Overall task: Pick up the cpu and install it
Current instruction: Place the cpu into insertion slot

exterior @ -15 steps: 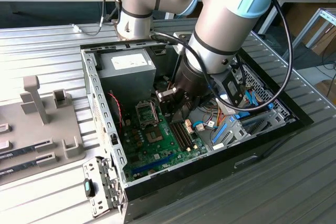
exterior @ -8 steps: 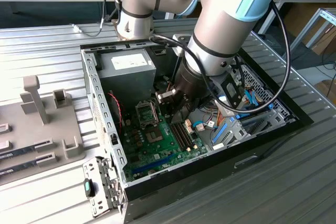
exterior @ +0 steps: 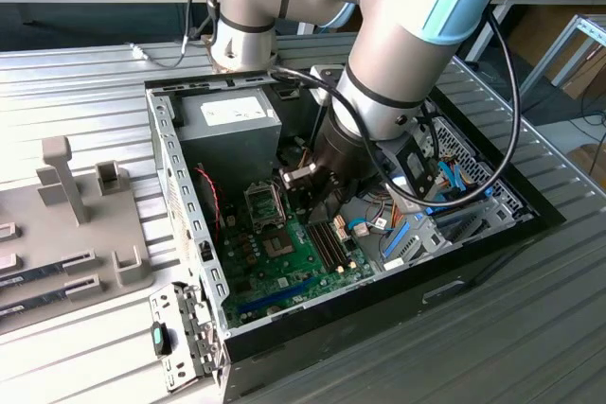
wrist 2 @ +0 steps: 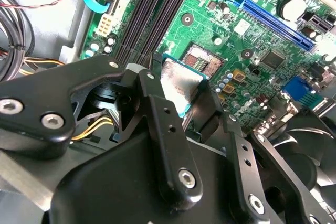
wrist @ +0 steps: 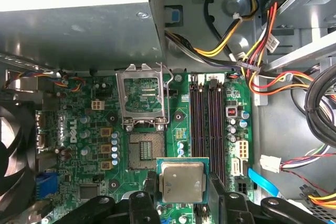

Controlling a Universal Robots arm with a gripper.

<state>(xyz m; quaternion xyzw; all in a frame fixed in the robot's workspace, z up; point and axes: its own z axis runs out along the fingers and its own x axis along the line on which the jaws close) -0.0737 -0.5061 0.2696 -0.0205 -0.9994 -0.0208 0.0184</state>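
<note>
While the cpu sits clamped by its edges between the black fingers of the gripper, it hangs over the green motherboard, metal top facing the first wrist view. Judged from this, pick-up is done and installation is left: the chip is near the socket but not in it.

In both wrist views the socket's contact field lies bare, and its silver load frame stands swung up beside it, so the seat appears ready to receive the part. The dark memory slots run just beside the socket.

Container 1 is the open computer case. It holds the motherboard on its floor. In the exterior view a grey power supply lies at about 11 o'clock from the gripper. Bundled red, yellow and black cables and a drive cage with blue connectors lie at about 3 o'clock. A black fan sits at the board's edge.

Container 2 is a grey fixture plate, at 9 o'clock in the exterior view and well apart from the case. It carries upright posts and slotted holders; dark strips that look like memory modules lie in some of the holders.
</note>
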